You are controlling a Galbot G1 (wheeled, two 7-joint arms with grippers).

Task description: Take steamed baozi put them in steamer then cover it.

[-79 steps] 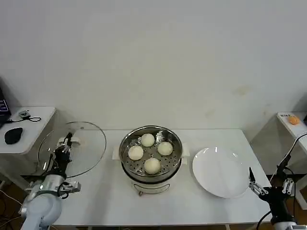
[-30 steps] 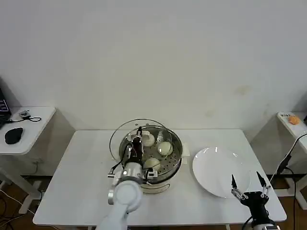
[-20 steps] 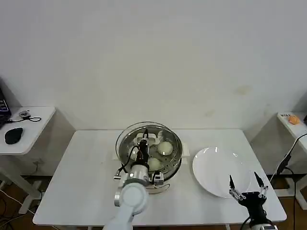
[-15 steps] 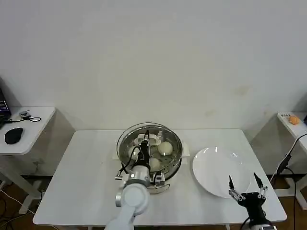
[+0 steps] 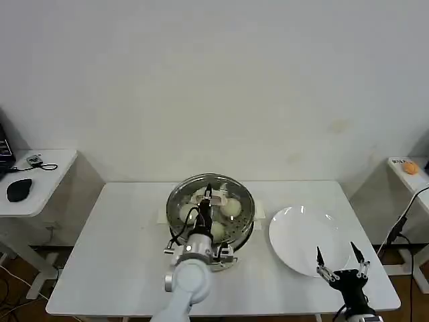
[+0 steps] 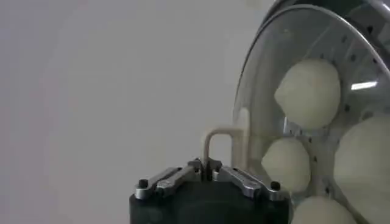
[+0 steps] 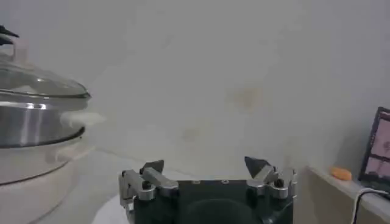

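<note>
A white table [image 5: 120,248] stood against a pale wall. Near its middle sat the steamer [image 5: 210,213], a shiny steel pot on a white base. The cover [image 5: 213,201], a clear glass lid with a metal rim, lay over the pot's mouth. Whether it was fully seated could not be judged from above. Through the glass the steamed baozi [image 6: 307,92] showed as smooth cream buns on the perforated tray.

The left gripper [image 5: 208,198] was above the middle of the lid. In the left wrist view its fingers were closed together on the lid's pale handle [image 6: 220,143].

To the right of the pot lay a flat white plate [image 5: 305,235]. The right gripper [image 5: 340,263] hung over the plate's near edge, its fingers spread wide and holding nothing.
</note>
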